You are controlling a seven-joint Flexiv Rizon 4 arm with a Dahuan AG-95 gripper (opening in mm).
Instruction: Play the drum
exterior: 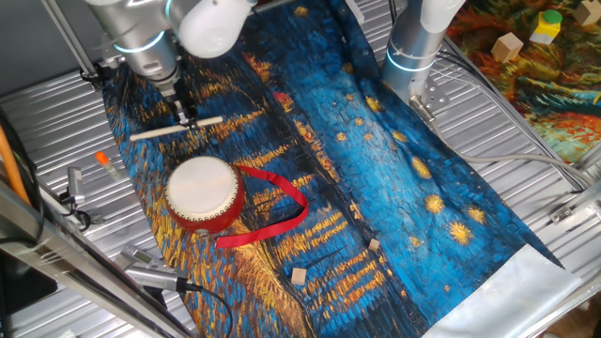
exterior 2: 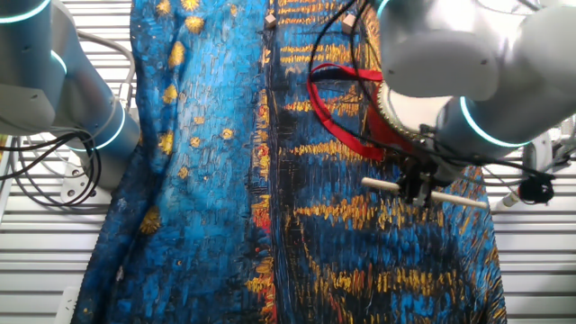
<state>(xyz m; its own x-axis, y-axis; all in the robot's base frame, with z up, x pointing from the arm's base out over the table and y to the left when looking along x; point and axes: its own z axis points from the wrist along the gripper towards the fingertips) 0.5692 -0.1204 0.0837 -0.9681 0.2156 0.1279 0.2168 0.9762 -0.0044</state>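
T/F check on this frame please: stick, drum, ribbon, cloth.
1. The tool grips the stick near its middle. True.
2. The stick tip rests on the drum skin. False: the stick lies off the drum, beside it over the cloth.
3. The drum's ribbon is red. True.
4. The drum lies on its side. False: its pale skin faces up.
5. The cloth is plain grey. False: it is a blue and yellow painted print.

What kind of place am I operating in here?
Probably a robotics lab bench: ridged metal tabletop, a second grey robot arm, and a blue-and-orange painted cloth laid as a staged work surface.
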